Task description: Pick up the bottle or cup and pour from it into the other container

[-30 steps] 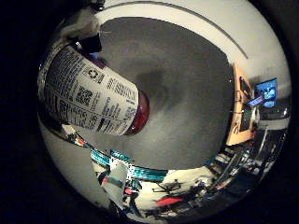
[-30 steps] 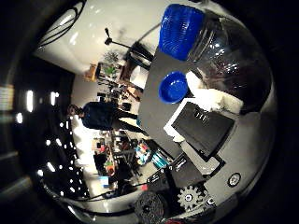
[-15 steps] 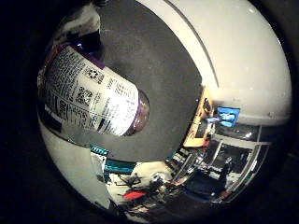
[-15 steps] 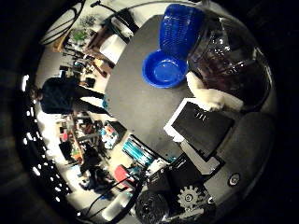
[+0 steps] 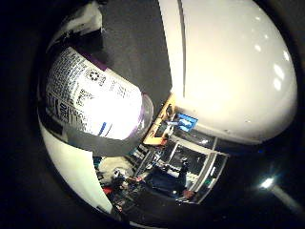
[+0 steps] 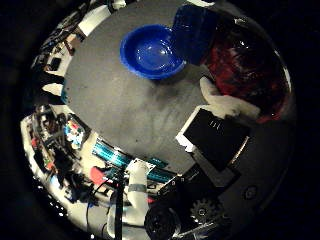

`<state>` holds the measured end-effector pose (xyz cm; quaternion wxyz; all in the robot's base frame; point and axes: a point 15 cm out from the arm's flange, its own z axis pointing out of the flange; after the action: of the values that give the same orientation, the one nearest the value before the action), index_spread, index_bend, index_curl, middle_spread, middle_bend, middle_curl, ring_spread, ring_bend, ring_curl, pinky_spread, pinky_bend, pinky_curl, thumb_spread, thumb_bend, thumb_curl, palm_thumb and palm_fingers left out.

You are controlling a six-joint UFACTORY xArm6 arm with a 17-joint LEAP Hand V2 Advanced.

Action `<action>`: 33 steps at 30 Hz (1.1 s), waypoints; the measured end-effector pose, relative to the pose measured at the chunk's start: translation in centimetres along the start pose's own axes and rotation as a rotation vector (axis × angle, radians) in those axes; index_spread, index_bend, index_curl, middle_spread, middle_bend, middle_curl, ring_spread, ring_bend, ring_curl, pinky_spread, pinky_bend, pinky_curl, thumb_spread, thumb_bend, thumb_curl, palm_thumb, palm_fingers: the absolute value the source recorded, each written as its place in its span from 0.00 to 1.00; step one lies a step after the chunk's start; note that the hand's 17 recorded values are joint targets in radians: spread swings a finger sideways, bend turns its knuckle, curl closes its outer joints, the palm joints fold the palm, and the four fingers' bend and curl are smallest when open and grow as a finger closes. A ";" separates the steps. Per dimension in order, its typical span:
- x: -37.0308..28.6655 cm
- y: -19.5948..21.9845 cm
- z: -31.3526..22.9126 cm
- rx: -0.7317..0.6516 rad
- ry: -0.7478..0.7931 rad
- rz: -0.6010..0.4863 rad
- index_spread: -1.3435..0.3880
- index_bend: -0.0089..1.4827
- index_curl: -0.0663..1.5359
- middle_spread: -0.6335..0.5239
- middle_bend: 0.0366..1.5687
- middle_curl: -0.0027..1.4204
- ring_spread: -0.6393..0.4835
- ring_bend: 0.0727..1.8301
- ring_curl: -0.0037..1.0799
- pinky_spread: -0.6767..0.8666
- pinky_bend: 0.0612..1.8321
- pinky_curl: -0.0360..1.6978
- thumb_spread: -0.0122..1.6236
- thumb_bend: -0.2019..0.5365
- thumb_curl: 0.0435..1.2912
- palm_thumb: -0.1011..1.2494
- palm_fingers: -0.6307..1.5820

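Both palm views have swung since a second ago, so the hand has rotated: bowl [image 6: 151,51] now fills more of the thumb-side view and sits right beside the bottle's blue cap [image 6: 194,31], where earlier it was smaller and further off. Hand [image 6: 220,125] is clenched round the bottle [image 5: 93,102], a white finger [image 6: 225,102] pressed against its dark red body; label fills the little-finger view, so it's hard against the palm. Key relation: bottle's long axis runs from the palm toward the bowl, cap end leading, cap looks level with or just over the near rim. Bowl rests on the grey table [image 6: 125,115], looks empty. Cap appears still on, so pouring seems blocked as is.
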<state>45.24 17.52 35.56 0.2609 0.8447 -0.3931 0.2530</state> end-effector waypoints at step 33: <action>-2.4 -5.0 -1.6 -0.059 0.224 -0.042 0.66 0.79 0.60 0.46 0.89 0.53 0.34 0.68 0.85 0.27 0.62 0.60 0.12 0.25 0.73 0.91 0.79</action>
<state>47.53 22.62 34.05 0.3330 0.8111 -0.3510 0.3288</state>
